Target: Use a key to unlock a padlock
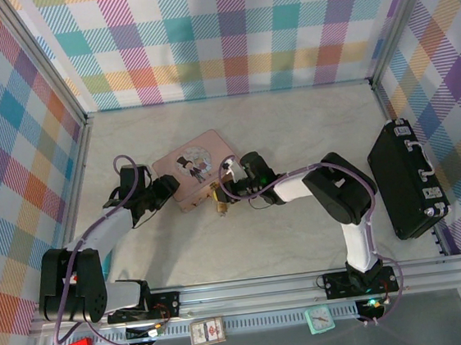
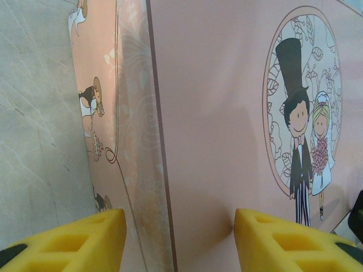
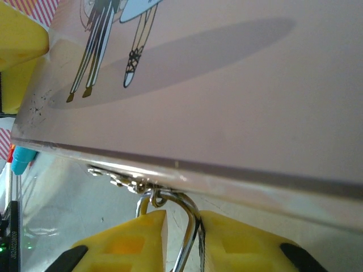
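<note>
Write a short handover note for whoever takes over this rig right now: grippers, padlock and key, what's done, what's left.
Left gripper: jaws apart astride the pink box edge; clamping unclear.
Right gripper: jaws narrow around the padlock shackle, gap on one side.
Padlock sits at the box's near edge; key too small to make out.
Done: arms in place. Left: key in, turn, free the shackle.

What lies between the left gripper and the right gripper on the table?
The pink box lies between the left gripper and the right gripper, one at each side of it; the top view shows this.
</note>
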`<act>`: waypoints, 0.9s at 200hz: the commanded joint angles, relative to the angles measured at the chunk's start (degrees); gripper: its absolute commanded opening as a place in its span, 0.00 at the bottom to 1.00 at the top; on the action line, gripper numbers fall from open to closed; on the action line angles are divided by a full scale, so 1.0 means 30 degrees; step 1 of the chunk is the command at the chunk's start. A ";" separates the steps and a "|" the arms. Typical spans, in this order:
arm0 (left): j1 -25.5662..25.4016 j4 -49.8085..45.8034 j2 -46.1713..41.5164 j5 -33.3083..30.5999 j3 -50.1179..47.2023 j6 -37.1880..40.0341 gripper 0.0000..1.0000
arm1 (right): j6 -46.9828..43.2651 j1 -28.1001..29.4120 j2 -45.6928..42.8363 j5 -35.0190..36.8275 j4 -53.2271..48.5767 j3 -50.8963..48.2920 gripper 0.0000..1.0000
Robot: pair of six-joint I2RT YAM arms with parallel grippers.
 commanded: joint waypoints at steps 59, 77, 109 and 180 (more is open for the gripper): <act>-0.0121 0.0297 -0.0114 0.0056 -0.0481 -0.0348 0.51 | 0.3249 0.0347 0.0480 0.1664 0.1607 -0.1669 0.08; -0.0123 0.0267 -0.0230 -0.0094 -0.0543 -0.0532 0.50 | 0.4736 0.0402 -0.0067 0.2449 0.2348 -0.2315 0.04; -0.0655 0.0350 -0.0589 -0.0867 -0.0873 -0.1411 0.50 | 0.7782 0.0877 -0.0907 0.4543 0.3225 -0.3331 0.01; -0.2784 0.0767 -0.2111 -0.3231 -0.2132 -0.3857 0.51 | 1.2509 0.0995 -0.1479 0.6826 0.3709 -0.3801 0.00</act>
